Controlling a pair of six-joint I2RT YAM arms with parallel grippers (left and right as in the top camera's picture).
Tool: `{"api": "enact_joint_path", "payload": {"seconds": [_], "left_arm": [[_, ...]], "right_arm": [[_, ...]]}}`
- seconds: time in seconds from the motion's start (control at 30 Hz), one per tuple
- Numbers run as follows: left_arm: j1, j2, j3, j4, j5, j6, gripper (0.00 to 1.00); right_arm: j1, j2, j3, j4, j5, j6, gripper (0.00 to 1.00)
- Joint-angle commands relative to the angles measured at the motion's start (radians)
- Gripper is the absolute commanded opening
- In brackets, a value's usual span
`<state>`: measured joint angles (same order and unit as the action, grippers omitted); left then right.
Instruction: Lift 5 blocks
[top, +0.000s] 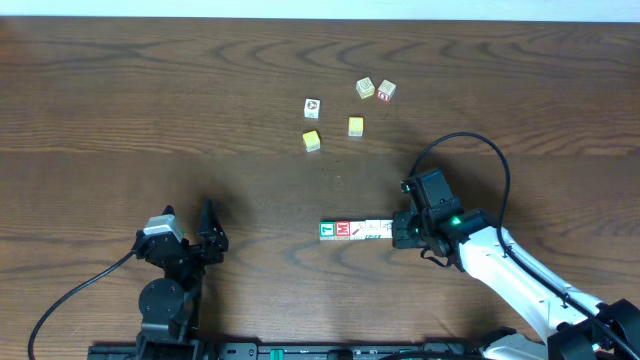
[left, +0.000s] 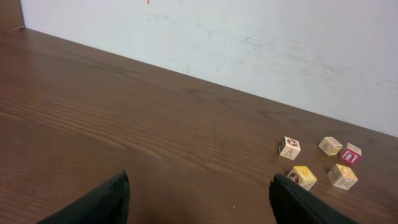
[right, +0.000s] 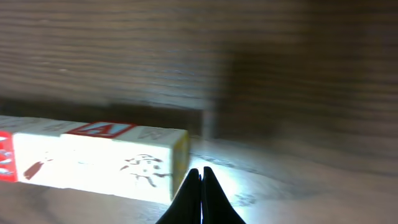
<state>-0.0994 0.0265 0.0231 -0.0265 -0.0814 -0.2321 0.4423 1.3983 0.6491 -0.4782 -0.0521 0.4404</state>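
The blocks (top: 355, 230) are lying end to end in one straight row, toward the near edge of the table (top: 120, 100) and right of its middle. Being light, stiff and smooth-faced, they are likely to buckle apart unless squeezed inward on the two end faces. The right gripper (top: 398, 232), fingers pressed together and pinching nothing, is sitting at the row's right end, touching it or just beside. The left gripper (top: 190, 228) is standing spread wide, well apart from the row. Other loose cubes (top: 356, 126) are sitting toward the far edge
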Motion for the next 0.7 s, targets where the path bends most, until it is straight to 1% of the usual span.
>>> {"api": "enact_joint_path", "payload": {"seconds": [0.0,0.33,0.43,0.5,0.53,0.6,0.67], "left_arm": [[-0.001,-0.001,-0.019,-0.04,-0.017,0.002,0.72],[-0.001,-0.001,-0.019,-0.04,-0.011,0.002,0.72],[-0.001,-0.001,-0.019,-0.037,-0.023,0.002,0.72],[-0.001,-0.001,-0.019,-0.037,0.002,0.002,0.72],[-0.001,-0.001,-0.019,-0.04,0.014,0.002,0.73],[-0.001,-0.001,-0.019,-0.041,0.014,0.002,0.72],[-0.001,-0.001,-0.019,-0.041,0.019,0.002,0.72]], "right_arm": [[-0.007,-0.001,0.005,-0.01,0.063,0.046,0.01],[-0.032,-0.021,0.005,-0.047,0.089,0.027,0.01],[-0.032,-0.058,0.005,-0.047,0.089,0.014,0.01],[-0.032,-0.097,0.005,-0.056,0.088,0.006,0.01],[-0.032,-0.114,0.005,-0.061,0.089,0.001,0.02],[-0.032,-0.157,0.005,-0.075,0.089,-0.022,0.09],[-0.032,-0.187,0.005,-0.092,0.087,-0.024,0.11]]}}
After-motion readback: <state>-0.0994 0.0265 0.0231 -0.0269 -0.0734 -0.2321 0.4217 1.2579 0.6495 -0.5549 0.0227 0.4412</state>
